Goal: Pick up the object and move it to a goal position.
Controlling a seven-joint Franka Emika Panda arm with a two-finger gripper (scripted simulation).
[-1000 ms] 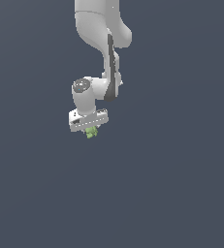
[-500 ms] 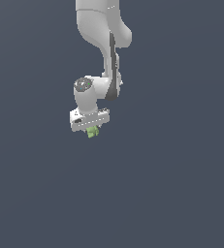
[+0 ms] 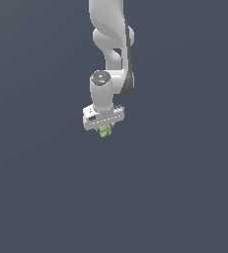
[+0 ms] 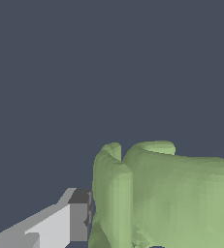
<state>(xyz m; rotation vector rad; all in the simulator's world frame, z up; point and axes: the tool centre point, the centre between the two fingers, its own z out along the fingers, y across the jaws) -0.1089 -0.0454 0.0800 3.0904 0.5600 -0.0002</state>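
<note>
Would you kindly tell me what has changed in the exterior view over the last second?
The gripper, carrying the green object, drifted slightly toward the exterior view's right and a touch upward. The object stayed clamped in the gripper throughout; nothing was let go.

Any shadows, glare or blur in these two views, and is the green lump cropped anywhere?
Exterior view: flat, even render on a plain dark grey-blue backdrop, no cast shadow, no glare, sharp edges; the green lump is tiny under the claw. Wrist view: soft shading only, no blur; the lump fills the frame's corner and is cut off by the edges, with one finger against it.
</note>
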